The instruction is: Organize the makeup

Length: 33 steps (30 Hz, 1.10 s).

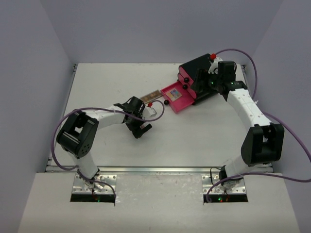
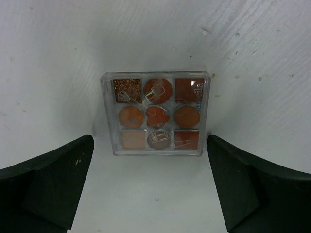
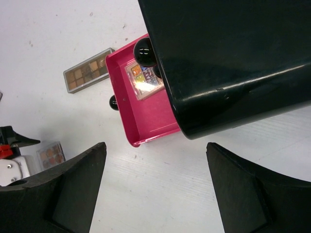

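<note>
A small square clear palette (image 2: 156, 114) with nine orange-brown pans lies flat on the white table. It sits just ahead of my left gripper (image 2: 150, 194), which is open and empty, a finger on either side and not touching it. From above, the palette (image 1: 155, 110) is mostly hidden under the left gripper (image 1: 146, 115). A long tan palette (image 1: 149, 96) lies behind it, also in the right wrist view (image 3: 89, 70). Another palette (image 3: 143, 80) lies in the open pink drawer (image 3: 146, 121). My right gripper (image 3: 155, 194) is open and empty, above the table beside the drawer.
The big black box (image 1: 199, 73) stands at the back right, with one pink drawer (image 1: 182, 104) pulled out toward the left and black knobs (image 3: 145, 51) on its drawers. My right gripper (image 1: 204, 80) hovers at the box. White walls enclose the table.
</note>
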Each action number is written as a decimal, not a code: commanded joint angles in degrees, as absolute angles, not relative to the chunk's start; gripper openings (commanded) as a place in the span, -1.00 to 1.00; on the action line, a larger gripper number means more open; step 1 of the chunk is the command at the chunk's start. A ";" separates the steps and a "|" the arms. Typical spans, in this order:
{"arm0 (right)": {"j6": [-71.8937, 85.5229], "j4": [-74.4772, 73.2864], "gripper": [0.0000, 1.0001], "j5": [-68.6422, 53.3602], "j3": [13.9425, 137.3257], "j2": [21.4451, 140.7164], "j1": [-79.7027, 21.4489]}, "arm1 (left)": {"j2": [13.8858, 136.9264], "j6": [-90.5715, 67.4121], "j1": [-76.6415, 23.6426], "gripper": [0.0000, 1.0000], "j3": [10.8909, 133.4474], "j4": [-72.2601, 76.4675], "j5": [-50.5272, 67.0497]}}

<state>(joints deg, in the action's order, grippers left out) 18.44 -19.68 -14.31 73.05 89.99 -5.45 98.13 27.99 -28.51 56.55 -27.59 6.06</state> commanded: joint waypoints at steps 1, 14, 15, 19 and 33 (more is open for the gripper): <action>17.88 -18.28 0.67 -13.13 72.81 87.50 -5.45 | 99.80 27.27 -28.25 1.00 55.91 -22.41 9.63; 17.58 -19.34 0.67 -12.49 74.49 88.07 -5.41 | 104.41 26.28 -28.12 -0.03 58.03 -26.09 12.66; 17.54 -19.34 0.67 -12.39 74.44 87.91 -5.40 | 104.54 26.28 -28.12 -0.16 58.37 -26.97 13.35; 17.31 -19.34 0.68 -11.61 73.84 87.37 -5.45 | 104.42 25.58 -28.12 -0.88 60.44 -28.72 14.33; 18.27 -19.16 0.69 -15.14 78.15 92.53 -4.34 | 107.48 21.30 -29.95 -1.00 92.98 -34.93 16.35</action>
<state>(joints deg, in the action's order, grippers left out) 17.59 -21.04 -13.18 73.70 90.09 -5.26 104.01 24.50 -28.65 79.04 -37.39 13.87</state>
